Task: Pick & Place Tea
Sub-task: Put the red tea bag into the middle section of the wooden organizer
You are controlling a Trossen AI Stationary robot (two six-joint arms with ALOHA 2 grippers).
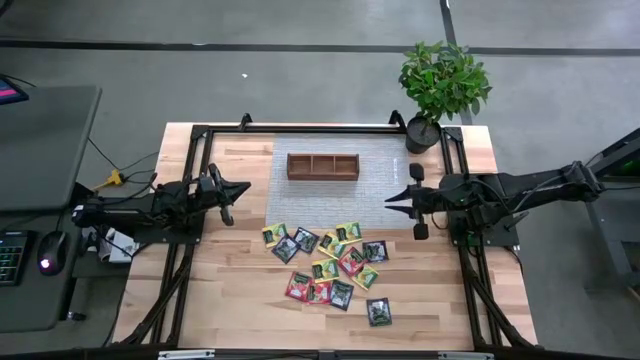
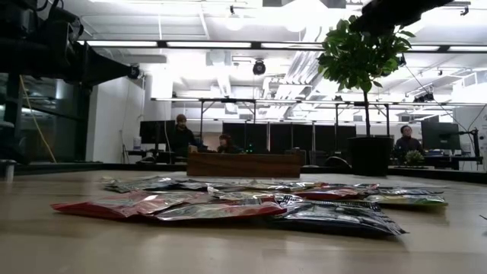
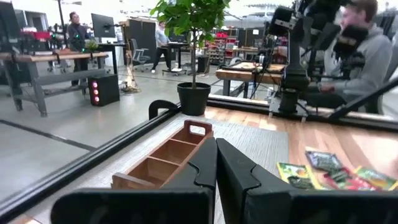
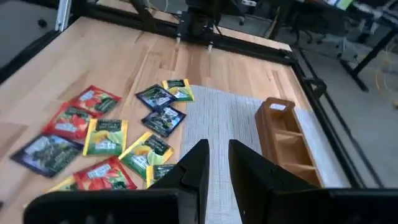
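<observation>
On the counter (image 1: 240,300), wooden tray (image 1: 322,166) (three compartments, all bare); tea packets (image 1: 330,262) scattered nearby. Left fingers (image 3: 214,168) pressed together; right fingers (image 4: 199,165) slightly parted, holding nothing.

Both arms are matte black, built of slim jointed links with bulkier housings near the wrist. The left gripper (image 1: 243,188) and right gripper (image 1: 391,199) each end in two flat, angular black fingers (image 3: 202,163) with stepped, notched inner edges.

left claw (image 1: 243,188) closed | right claw (image 1: 390,200) slightly parted, empty
</observation>
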